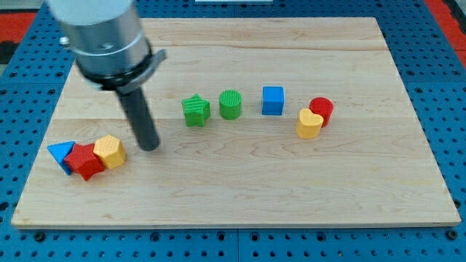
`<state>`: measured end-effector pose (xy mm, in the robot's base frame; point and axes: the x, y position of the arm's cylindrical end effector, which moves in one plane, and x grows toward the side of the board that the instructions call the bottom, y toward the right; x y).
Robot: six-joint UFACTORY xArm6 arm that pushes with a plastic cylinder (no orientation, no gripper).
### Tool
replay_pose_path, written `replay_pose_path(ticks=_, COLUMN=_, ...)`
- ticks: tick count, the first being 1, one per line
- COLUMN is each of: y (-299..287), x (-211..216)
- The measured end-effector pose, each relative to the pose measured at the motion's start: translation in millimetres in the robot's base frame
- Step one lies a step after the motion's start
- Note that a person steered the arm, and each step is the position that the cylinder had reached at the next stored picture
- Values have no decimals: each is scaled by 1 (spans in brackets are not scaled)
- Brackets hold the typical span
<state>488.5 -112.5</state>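
Observation:
My tip (149, 146) rests on the wooden board (240, 189) at the view's left, just right of a yellow hexagon block (110, 151), with a small gap between them. The yellow hexagon touches a red star block (85, 161), which in turn touches a blue triangle block (61, 154). A green star block (195, 110) lies up and to the right of my tip, with a green cylinder (230, 103) beside it.
Further right stand a blue cube (273, 100), a red cylinder (322, 109) and a yellow heart block (309, 124) touching the red cylinder. The arm's grey body (102, 36) hangs over the board's top left corner.

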Motion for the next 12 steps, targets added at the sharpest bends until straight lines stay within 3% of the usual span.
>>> replay_pose_path(ticks=2, y=61, x=-32)
replay_pose_path(ticks=8, y=88, x=-145)
replay_pose_path(ticks=9, y=68, x=-156)
replay_pose_path(ticks=12, y=81, x=-160)
